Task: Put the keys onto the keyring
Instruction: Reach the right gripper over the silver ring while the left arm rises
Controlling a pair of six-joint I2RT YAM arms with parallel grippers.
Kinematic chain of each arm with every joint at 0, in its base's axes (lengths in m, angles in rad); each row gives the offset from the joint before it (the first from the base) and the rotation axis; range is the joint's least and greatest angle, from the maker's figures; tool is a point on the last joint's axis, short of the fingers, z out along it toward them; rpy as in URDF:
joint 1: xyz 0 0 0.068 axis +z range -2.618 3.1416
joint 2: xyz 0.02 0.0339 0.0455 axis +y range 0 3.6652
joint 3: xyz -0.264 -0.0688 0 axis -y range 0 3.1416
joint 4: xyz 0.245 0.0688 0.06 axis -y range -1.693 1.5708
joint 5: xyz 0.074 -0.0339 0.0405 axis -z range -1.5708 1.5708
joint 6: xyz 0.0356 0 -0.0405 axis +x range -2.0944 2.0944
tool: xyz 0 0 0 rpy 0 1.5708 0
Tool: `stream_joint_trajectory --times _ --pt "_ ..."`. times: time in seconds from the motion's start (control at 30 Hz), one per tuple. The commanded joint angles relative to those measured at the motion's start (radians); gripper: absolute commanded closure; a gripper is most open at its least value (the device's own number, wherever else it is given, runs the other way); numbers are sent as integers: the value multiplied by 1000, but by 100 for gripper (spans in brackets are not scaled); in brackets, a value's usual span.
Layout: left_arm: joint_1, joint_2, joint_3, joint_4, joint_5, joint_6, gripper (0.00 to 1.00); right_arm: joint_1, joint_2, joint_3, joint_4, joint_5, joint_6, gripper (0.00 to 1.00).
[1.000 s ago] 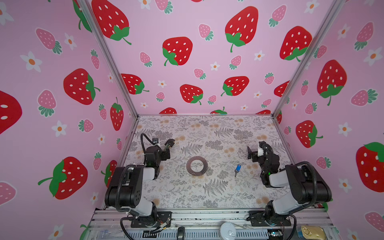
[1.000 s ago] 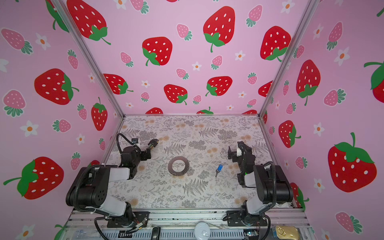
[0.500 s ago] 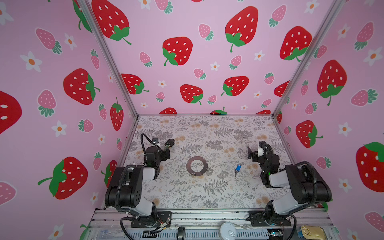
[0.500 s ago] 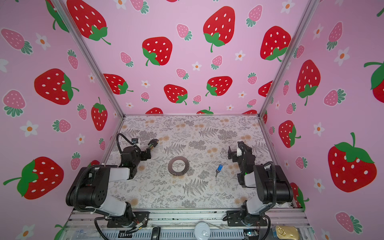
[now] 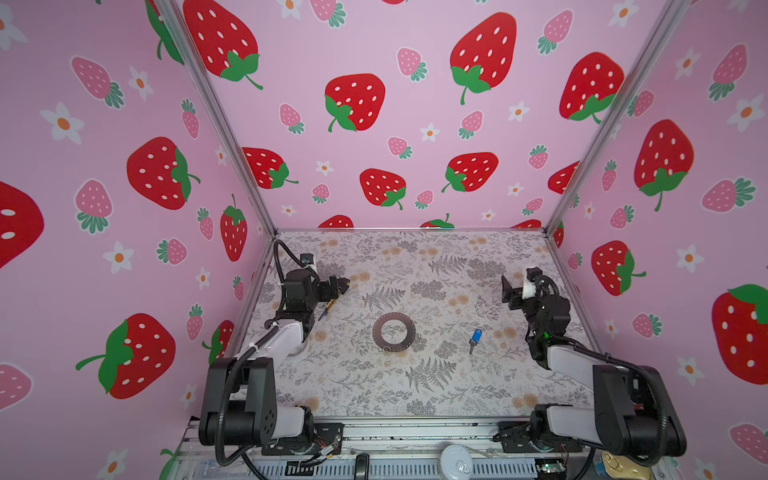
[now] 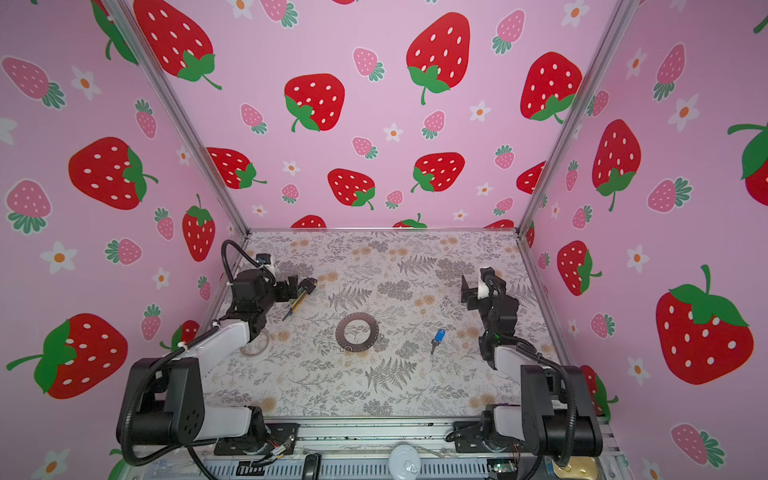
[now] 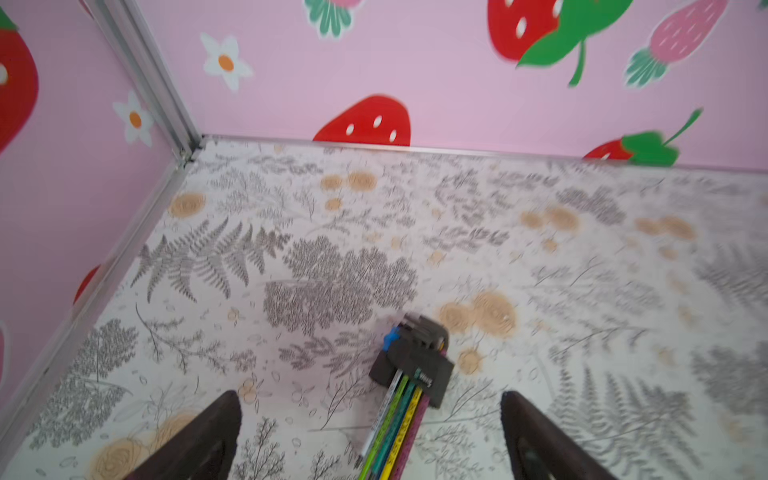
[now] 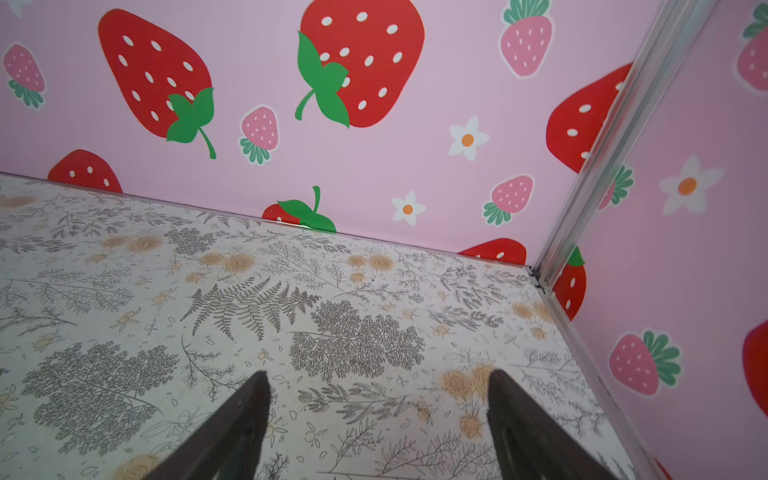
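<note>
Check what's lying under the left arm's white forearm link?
A pale tan translucent coil lies on the fern-printed table in a top view, partly beneath the left arm's white forearm link. That link covers part of the coil, so its full loop cannot be seen.

Bench (image 5: 415,386): smooth matt covering with a printed fern pattern. Keyring (image 5: 378,332): thin flat brown ring, dull, leather-looking. Key (image 5: 474,338), at 3 o'clock from it: glossy blue plastic head, bare silver metal blade. Hex keys (image 7: 399,415): coloured coated shafts in a matt black plastic holder (image 7: 415,368). Left fingers (image 7: 199,436): dark, matt. Frame rails (image 5: 415,229): brushed silver metal.
</note>
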Motion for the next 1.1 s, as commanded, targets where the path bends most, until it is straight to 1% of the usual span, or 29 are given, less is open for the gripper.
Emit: stream_joint_trajectory --times 0.0,0.1,0.17,0.2,0.23,0.33,0.4,0.43,0.53,0.6,0.7,0.73,0.77,0.8,0.93,1.07 --pt "-55 -61 79 -268 89 -8 6 78 -42 92 -269 -73 -44 21" --pt "-162 -92 114 -375 65 71 9 195 -62 143 -407 -120 -126 26" --pt "-227 -92 124 -408 28 115 11 291 -58 158 -453 -118 -187 30" --pt "-248 -85 129 -423 22 127 13 333 -44 163 -473 -122 -219 34" --pt "-260 -78 138 -435 23 129 14 375 -30 171 -491 -107 -246 39" --pt "-263 -60 158 -452 46 112 18 475 32 201 -561 -84 -326 49" --pt "-263 -59 156 -444 47 92 19 520 69 217 -587 -75 -326 53" --pt "-262 -61 150 -440 45 82 20 538 85 223 -596 -94 -321 56" --pt "-262 -61 148 -437 46 62 23 563 144 259 -647 -212 -310 59" --pt "-263 -55 159 -448 42 52 27 577 193 281 -669 -231 -304 63" --pt "-263 -45 172 -465 34 46 30 603 263 324 -724 -249 -349 69" --pt "-262 -43 177 -470 33 46 30 611 283 342 -748 -258 -365 70" --pt "-262 -41 178 -470 31 47 30 617 298 355 -758 -256 -370 70" --pt "-262 -41 177 -472 27 47 31 621 313 369 -771 -257 -369 73" --pt "-263 -35 189 -490 18 40 35 627 362 430 -840 -274 -331 76" --pt "-263 -35 187 -486 28 32 36 633 388 456 -887 -321 -252 76"
